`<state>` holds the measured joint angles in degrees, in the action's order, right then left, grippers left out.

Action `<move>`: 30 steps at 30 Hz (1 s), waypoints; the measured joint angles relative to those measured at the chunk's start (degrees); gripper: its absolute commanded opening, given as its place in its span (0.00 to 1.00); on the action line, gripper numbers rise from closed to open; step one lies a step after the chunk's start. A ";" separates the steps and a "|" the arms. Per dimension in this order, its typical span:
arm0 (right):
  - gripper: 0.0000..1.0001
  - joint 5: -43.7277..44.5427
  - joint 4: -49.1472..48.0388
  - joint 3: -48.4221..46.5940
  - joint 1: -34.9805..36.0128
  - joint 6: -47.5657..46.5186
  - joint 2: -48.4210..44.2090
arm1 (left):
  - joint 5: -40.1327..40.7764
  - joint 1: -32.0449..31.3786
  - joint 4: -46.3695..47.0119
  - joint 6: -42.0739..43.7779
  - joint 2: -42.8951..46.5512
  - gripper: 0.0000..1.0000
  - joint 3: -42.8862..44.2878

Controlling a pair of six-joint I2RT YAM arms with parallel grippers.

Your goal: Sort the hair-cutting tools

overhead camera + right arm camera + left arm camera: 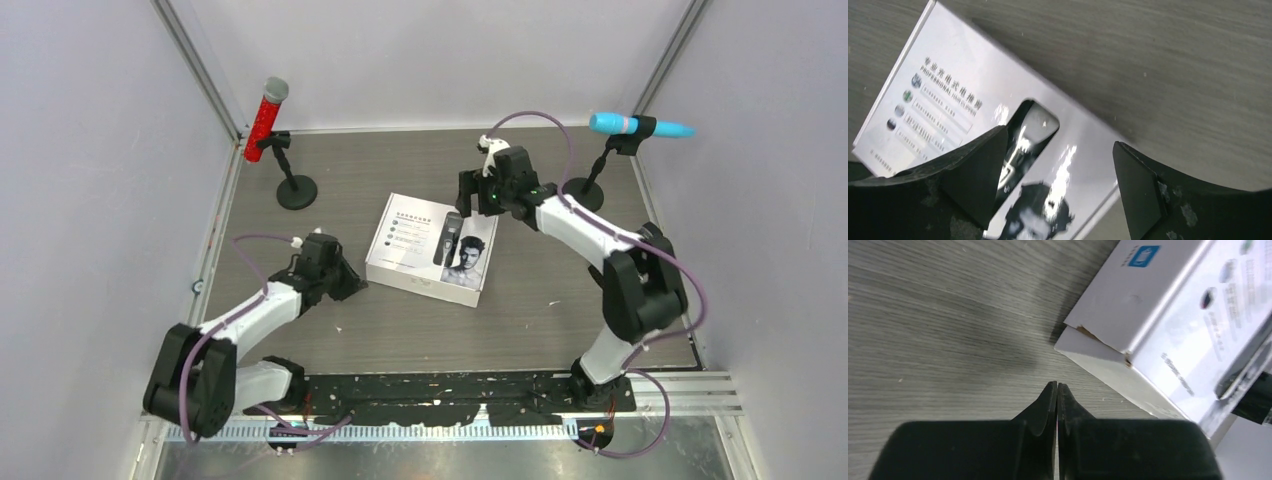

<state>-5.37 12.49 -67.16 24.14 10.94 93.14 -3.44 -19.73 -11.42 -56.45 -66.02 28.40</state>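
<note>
A closed white box [430, 248] lies flat in the middle of the table. Its lid bears print, a man's face and a dark clipper shape [452, 238]. No loose hair clipper or comb attachments show in any view. My left gripper [352, 283] is shut and empty, low over the table just left of the box's near-left corner [1098, 337]; its tips [1057, 386] touch each other. My right gripper [470, 195] is open and empty above the box's far right part; in the right wrist view [1060, 165] the lid [948, 95] shows between the fingers.
A red microphone [265, 120] on a black stand [296, 190] is at the back left. A blue microphone [640, 125] on a stand [583, 192] is at the back right. Grey walls close the table on three sides.
</note>
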 measured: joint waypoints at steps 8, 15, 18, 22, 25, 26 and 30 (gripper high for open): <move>0.86 -5.86 -0.46 -11.04 -1.14 -2.25 16.94 | -3.72 0.04 5.68 -0.50 -12.26 0.00 1.92; 0.80 -14.71 -0.76 -12.44 -1.51 -1.84 20.24 | -3.98 0.04 8.24 -0.24 -17.46 0.00 5.46; 0.79 -18.08 -2.45 -10.43 -1.49 -1.49 19.96 | -4.26 0.04 9.51 -0.24 -19.85 0.02 7.26; 0.79 -21.88 -6.51 -4.37 -1.38 0.79 17.62 | -4.98 0.26 11.91 -0.07 -20.76 0.07 7.28; 0.79 -22.36 -7.37 -0.68 -1.38 1.86 15.04 | -4.96 0.44 12.00 0.28 -20.74 0.12 7.26; 0.79 -22.27 -7.37 0.33 -1.38 2.23 14.25 | -4.90 0.46 11.96 0.44 -20.63 0.13 7.26; 0.79 -20.15 -6.78 2.71 -0.63 3.45 11.87 | -4.00 0.48 10.73 1.66 -18.45 0.20 6.36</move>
<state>-25.52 5.72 -64.45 23.51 14.39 105.01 -7.44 -19.25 -0.69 -54.78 -84.47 34.76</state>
